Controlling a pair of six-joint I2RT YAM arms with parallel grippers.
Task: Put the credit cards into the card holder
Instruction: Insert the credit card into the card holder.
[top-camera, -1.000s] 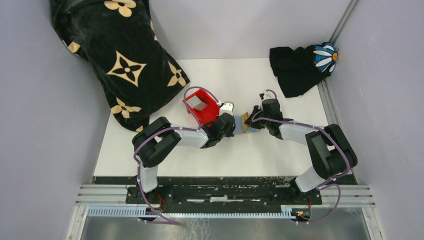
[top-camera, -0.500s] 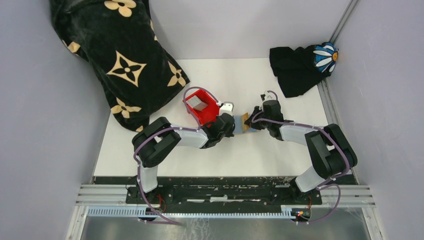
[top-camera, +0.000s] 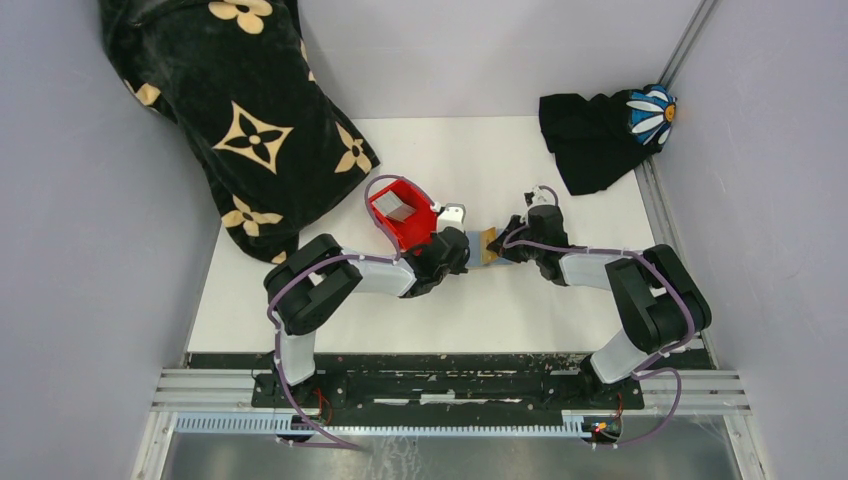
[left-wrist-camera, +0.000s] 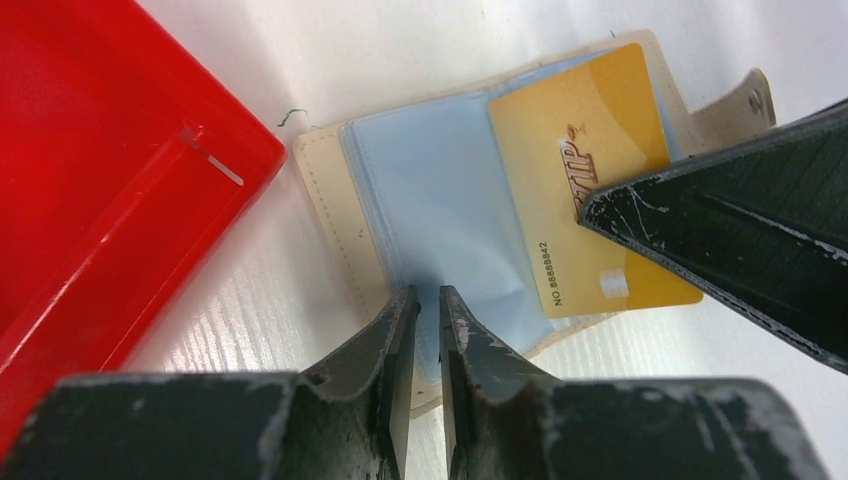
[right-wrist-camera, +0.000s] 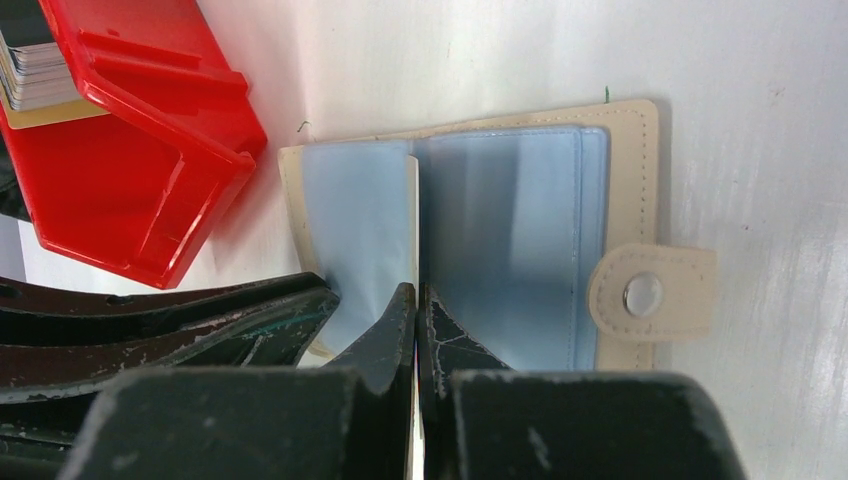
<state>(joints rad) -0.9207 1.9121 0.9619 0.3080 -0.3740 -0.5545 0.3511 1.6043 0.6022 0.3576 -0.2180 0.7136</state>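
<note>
Reading "VIP", "NO 8888842" — gold card

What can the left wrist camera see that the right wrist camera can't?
Only the left wrist view shows the face of the gold card, printed VIP. Only the right wrist view shows the stack of cards, and the gold card as just a thin edge in the right tool. Both show the red bin and the open card holder with its blue sleeves and snap tab.

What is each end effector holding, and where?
Right end effector: gold card, by a long edge. Left end effector: blue sleeve of the card holder, at its edge.
</note>
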